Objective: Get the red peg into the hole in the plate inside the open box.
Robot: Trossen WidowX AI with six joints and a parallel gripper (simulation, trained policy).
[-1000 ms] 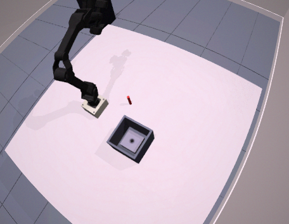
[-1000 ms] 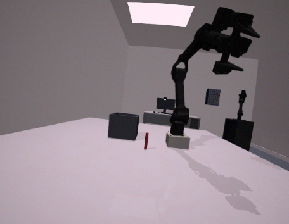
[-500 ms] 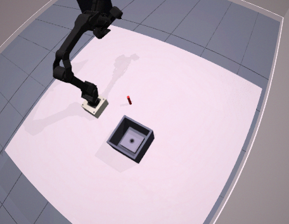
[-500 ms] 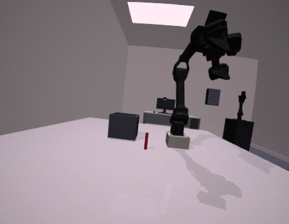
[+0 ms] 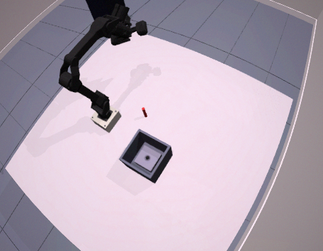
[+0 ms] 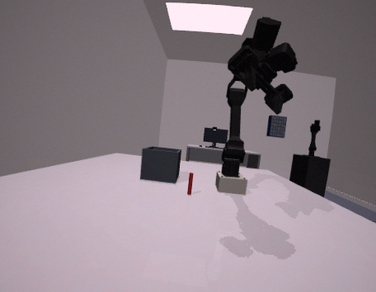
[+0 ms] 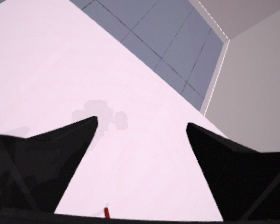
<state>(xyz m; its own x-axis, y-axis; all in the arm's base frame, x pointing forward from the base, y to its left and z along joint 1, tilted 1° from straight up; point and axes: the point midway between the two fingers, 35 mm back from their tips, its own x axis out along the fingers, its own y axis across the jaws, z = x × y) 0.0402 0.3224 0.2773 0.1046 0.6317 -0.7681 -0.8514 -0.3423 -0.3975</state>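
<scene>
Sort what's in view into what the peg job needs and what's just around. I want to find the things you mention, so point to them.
Needed:
- red peg point(image 5: 144, 112) point(image 6: 190, 184) point(image 7: 107, 213)
- open box point(image 5: 163, 169) point(image 6: 160, 165)
- plate with hole point(image 5: 140, 160)
- gripper point(image 5: 130, 34) point(image 7: 142, 123)

Just around:
- monitor point(image 6: 215, 135)
- desk point(image 6: 204, 154)
- blue wall panel point(image 6: 277, 126)
- second arm point(image 6: 312, 139)

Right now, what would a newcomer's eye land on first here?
Probably the black arm, reared high over the pale table, its tool open. Next, the small red peg, upright between the arm's base and the box. Then the open dark box, a pale holed plate at its bottom.
</scene>
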